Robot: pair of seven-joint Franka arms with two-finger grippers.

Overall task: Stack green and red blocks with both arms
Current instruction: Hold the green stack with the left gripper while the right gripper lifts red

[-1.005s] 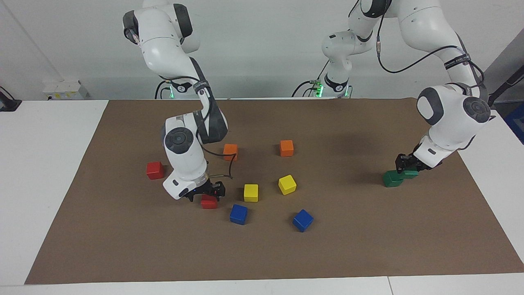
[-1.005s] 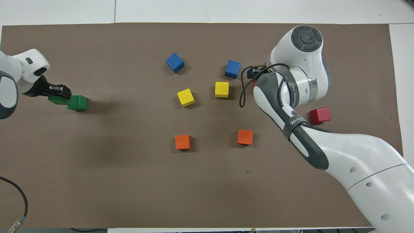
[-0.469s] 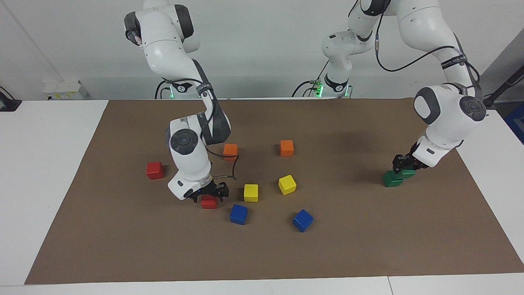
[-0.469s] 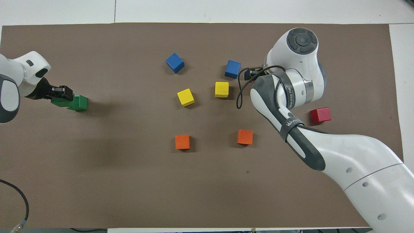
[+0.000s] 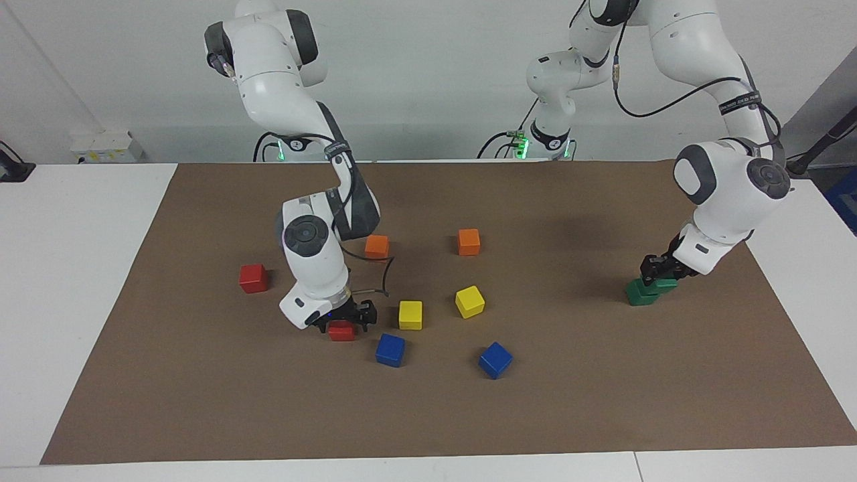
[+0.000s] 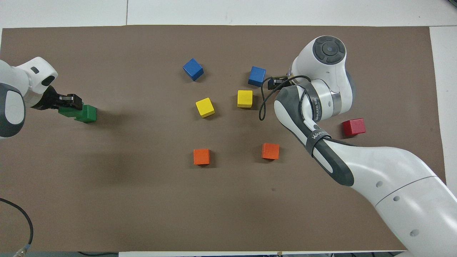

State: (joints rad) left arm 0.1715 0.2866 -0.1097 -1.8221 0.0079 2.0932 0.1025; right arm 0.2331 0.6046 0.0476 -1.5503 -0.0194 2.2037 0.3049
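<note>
Since the earlier frames both wrists have moved only a little while the gripped cube hardly shifted. Held green block (image 5: 663, 284), clamped between the fingers of the left gripper (image 5: 659, 271), sits partly on top of the second green block (image 5: 641, 294) at the left arm's end of the mat, offset toward that end rather than squarely over it. Near red block (image 5: 341, 330) lies on the mat directly beneath the right gripper (image 5: 345, 318), whose fingers straddle it; they have not yet closed on it, and the wrist hides it from above. Second red block (image 5: 254, 278) rests apart from that gripper, toward the right arm's end of the table and nearer the robots.

Step in hand, by judgement: green stack being placed, red pick beginning. Next, the left gripper should centre its cube before letting go; the right should close, lift, and carry its cube over to the second red block.

Bystanders: two orange cubes (image 5: 377, 246), two yellow cubes (image 5: 410, 314) and two blue cubes (image 5: 390, 349) lie close around the right gripper, on the brown mat (image 5: 201, 402).
</note>
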